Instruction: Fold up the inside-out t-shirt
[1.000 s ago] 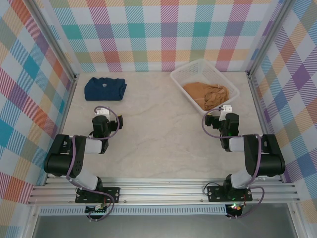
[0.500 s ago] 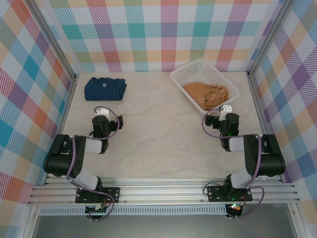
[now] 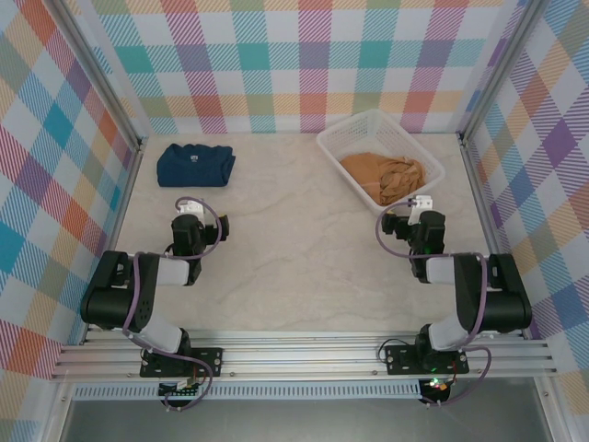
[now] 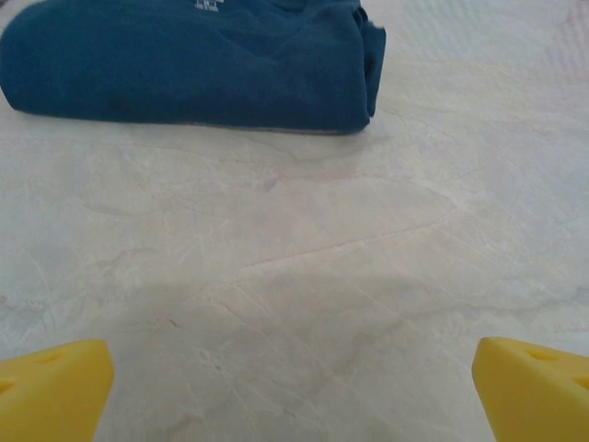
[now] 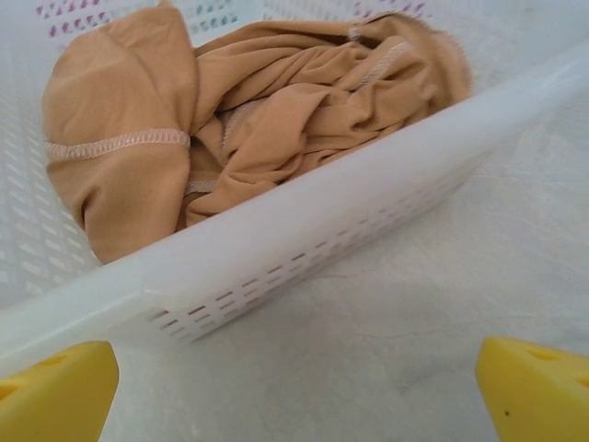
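Observation:
The inside-out t-shirt (image 3: 384, 174) is a crumpled tan heap with exposed seams, lying in a white plastic basket (image 3: 346, 135) at the back right. In the right wrist view the t-shirt (image 5: 230, 110) bulges above the basket's near rim (image 5: 304, 216). My right gripper (image 3: 421, 204) hovers just in front of that basket; its yellow fingertips (image 5: 55, 391) stand far apart with bare table between them, so the right gripper (image 5: 299, 396) is open. My left gripper (image 3: 188, 210) rests low at the left, open too, and the left gripper (image 4: 294, 391) has nothing between its fingertips (image 4: 534, 382).
A folded navy-blue shirt (image 3: 195, 165) lies at the back left, just ahead of the left gripper, also seen as the navy shirt (image 4: 193, 60) in the left wrist view. Plaid walls close in the pale marble table (image 3: 294, 249) on three sides.

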`<action>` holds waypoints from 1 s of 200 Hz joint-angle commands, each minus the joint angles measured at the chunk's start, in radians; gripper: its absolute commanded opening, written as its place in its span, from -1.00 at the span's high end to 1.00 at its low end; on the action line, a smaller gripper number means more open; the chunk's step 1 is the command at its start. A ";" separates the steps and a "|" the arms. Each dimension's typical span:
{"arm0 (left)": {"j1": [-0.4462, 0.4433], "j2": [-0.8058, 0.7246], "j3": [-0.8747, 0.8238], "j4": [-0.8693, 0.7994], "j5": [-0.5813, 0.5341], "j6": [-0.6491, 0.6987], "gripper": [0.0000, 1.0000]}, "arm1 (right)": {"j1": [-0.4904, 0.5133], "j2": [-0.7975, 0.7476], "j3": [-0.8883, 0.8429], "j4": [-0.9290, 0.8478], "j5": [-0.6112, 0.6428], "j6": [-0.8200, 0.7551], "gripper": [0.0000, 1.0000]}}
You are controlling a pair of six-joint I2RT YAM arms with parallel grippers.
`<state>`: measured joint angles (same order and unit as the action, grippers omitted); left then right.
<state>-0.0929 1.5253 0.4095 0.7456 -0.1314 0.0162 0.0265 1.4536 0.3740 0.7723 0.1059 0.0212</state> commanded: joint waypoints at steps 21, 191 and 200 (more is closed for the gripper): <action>0.014 -0.276 0.112 -0.385 -0.199 -0.199 -1.00 | 0.002 -0.446 -0.079 -0.226 0.297 0.220 -0.99; -0.205 -0.111 0.485 -0.697 0.119 -0.325 -0.95 | 0.260 0.478 1.082 -1.214 -0.061 -0.045 -0.13; -0.205 -0.109 0.489 -0.707 0.113 -0.326 -0.95 | 0.258 0.479 1.085 -1.222 -0.033 -0.027 0.01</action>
<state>-0.2905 1.4029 0.8574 0.0845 -0.0010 -0.3218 0.2840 1.9240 1.4059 -0.3515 0.0357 -0.0380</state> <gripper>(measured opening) 0.975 0.565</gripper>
